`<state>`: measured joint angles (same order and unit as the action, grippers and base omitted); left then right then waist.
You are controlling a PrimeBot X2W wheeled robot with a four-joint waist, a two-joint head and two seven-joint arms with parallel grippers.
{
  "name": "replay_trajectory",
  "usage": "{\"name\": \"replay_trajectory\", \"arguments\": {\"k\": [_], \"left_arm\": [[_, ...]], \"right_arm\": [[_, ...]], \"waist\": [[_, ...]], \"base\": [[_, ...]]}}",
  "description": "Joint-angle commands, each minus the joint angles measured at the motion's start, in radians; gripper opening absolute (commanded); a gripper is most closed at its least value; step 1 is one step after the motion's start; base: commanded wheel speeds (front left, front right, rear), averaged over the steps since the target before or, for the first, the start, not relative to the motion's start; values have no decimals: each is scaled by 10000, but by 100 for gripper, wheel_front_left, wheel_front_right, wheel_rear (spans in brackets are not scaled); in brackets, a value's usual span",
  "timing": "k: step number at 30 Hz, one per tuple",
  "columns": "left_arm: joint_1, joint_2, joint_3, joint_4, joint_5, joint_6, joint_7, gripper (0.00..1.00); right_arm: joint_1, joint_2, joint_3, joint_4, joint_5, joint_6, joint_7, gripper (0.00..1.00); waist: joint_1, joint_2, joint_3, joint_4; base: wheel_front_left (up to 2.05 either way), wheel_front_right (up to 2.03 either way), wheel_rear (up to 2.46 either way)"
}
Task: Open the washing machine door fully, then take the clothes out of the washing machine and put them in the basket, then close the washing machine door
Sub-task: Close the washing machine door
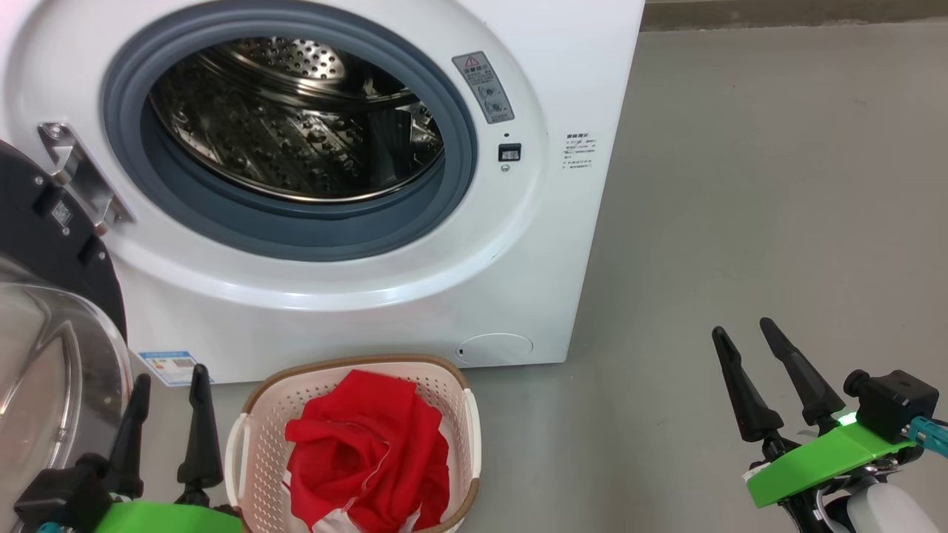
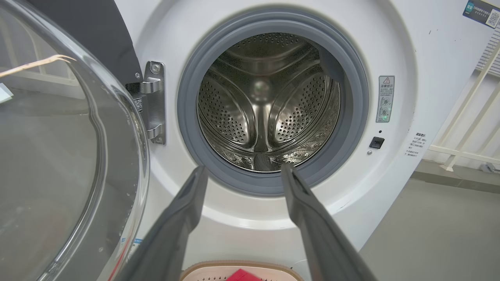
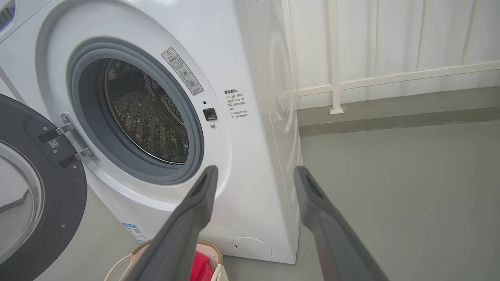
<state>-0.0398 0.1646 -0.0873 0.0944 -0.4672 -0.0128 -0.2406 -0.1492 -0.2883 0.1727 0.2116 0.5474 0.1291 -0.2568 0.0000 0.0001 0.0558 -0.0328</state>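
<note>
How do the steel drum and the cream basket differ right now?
The perforated steel drum looks empty; the cream plastic basket holds the red clothes. The drum is round shiny metal, the basket rounded-rectangular with a brown rim. Both are perforated.

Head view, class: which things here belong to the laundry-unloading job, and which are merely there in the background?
Belong to the job:
washing machine
washing machine door, swung open
clothes, lying in the basket
basket

Merely there:
warning sticker
round flap low on the machine's front
blue-and-white label low on the machine's front
grey floor
</note>
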Motion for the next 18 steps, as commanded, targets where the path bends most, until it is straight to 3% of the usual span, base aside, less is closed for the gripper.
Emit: {"name": "replay_trajectory", "arguments": {"k": [1, 18], "left_arm": [[-90, 296, 329, -236, 114, 11, -125, 100], [-112, 404, 232, -256, 20, -9, -95, 100]], "right_arm": [[13, -164, 190, -211, -18, 16, -49, 100], [36, -214, 256, -185, 24, 16, -49, 100]], "waist": [[0, -1, -23, -7], [0, -1, -69, -3]], "base": [[0, 0, 0], [0, 0, 0]]}}
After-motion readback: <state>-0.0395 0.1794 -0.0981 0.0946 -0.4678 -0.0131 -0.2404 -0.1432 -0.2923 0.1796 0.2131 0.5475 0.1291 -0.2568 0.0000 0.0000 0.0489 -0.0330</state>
